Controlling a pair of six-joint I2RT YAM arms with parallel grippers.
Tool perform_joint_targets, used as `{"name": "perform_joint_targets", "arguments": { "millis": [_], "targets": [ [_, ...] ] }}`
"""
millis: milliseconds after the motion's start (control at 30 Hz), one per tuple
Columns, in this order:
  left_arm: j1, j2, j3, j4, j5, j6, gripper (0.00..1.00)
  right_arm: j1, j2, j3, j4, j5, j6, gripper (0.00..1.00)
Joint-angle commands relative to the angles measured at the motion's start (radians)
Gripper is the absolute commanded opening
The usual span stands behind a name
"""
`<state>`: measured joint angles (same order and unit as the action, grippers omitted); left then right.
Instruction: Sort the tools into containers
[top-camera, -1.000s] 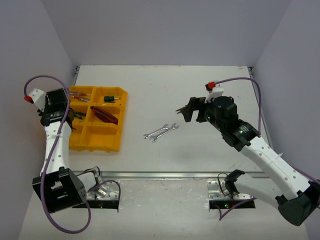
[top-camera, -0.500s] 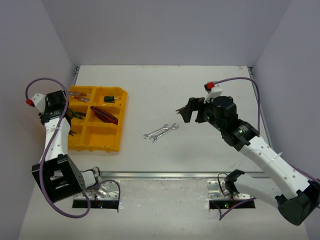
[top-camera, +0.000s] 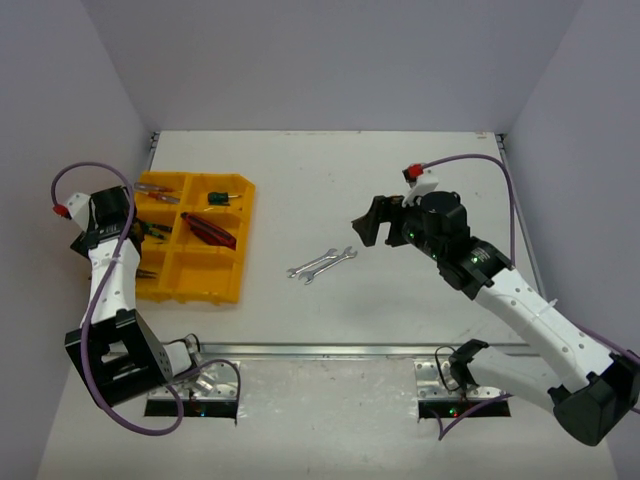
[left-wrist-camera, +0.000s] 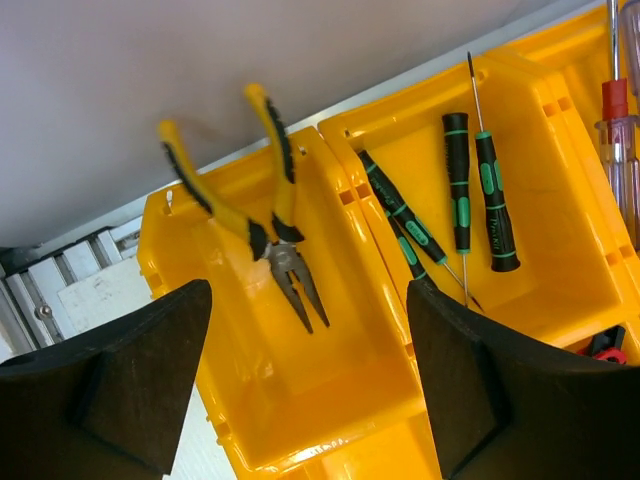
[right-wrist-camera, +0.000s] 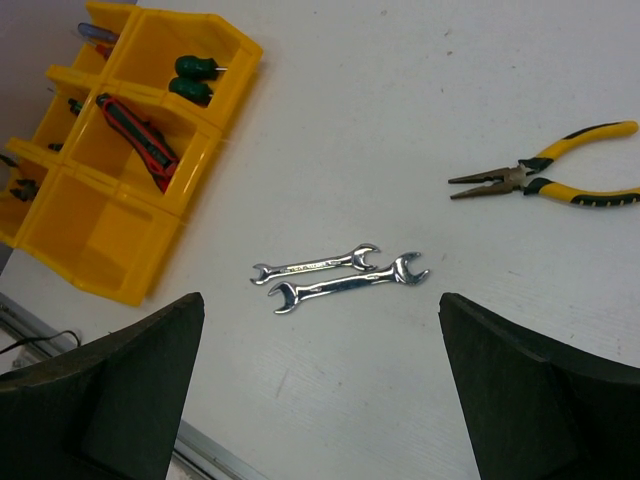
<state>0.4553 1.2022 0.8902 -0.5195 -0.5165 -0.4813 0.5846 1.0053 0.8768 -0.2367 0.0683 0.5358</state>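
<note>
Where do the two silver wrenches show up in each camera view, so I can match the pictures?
Top external: the silver wrenches lie side by side on the table at mid-picture, right of the yellow tray.
Left wrist: not in it; only yellow tray compartments show.
Right wrist: silver wrenches in the lower middle, right of the yellow tray.
Shared landmark: the yellow tray, in all three views.

Ahead of the left gripper (left-wrist-camera: 310, 385), framed between its fingers, the long-nose pliers (left-wrist-camera: 270, 240) lie in an end compartment of the tray (left-wrist-camera: 345, 190), handles propped on its far wall. The next compartment to that hand's right holds several screwdrivers (left-wrist-camera: 458, 185). Ahead of the right gripper (right-wrist-camera: 320, 390), midway between its fingers, two wrenches (right-wrist-camera: 340, 277) lie side by side on the table (right-wrist-camera: 420, 100). The loose pliers (right-wrist-camera: 545, 178) lie farther ahead to its right, and the tray sits ahead to its left, well apart from the wrenches.
</note>
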Motion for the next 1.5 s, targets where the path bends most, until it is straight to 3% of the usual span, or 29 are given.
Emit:
{"name": "perform_joint_targets", "arguments": {
  "millis": [0, 167, 400, 500, 667, 833, 1033, 1133, 1367, 1467],
  "targets": [
    [0.012, -0.035, 0.037, 0.013, 0.059, -0.009, 0.8, -0.005, 0.012, 0.001, 0.051, 0.001, 0.007, 0.99],
    [0.011, -0.135, 0.072, -0.014, 0.132, -0.036, 1.0, -0.005, 0.137, 0.087, -0.049, 0.102, 0.014, 0.99],
    [-0.005, -0.316, 0.041, 0.015, 0.448, -0.068, 1.0, -0.048, 0.383, 0.192, -0.216, 0.352, 0.235, 0.99],
    [-0.066, -0.369, -0.001, 0.038, 0.565, -0.025, 1.0, -0.135, 0.454, 0.189, -0.226, 0.344, 0.351, 0.97],
    [-0.275, -0.415, -0.078, 0.074, 0.667, 0.036, 1.0, -0.257, 0.607, 0.243, -0.233, 0.317, 0.487, 0.84],
    [-0.344, -0.424, -0.126, 0.083, 0.675, 0.11, 1.0, -0.292, 0.783, 0.383, -0.301, 0.358, 0.635, 0.66],
    [-0.373, -0.442, -0.183, 0.131, 0.714, 0.113, 1.0, -0.306, 1.029, 0.671, -0.445, 0.405, 0.71, 0.67],
    [-0.382, -0.445, -0.189, 0.139, 0.728, 0.113, 1.0, -0.313, 1.124, 0.735, -0.511, 0.397, 0.764, 0.65],
    [-0.386, -0.429, -0.189, 0.145, 0.747, 0.116, 1.0, -0.315, 1.153, 0.668, -0.532, 0.343, 0.884, 0.57],
    [-0.387, -0.425, -0.189, 0.148, 0.753, 0.116, 1.0, -0.319, 1.164, 0.647, -0.532, 0.33, 0.921, 0.45]
  ]
}}
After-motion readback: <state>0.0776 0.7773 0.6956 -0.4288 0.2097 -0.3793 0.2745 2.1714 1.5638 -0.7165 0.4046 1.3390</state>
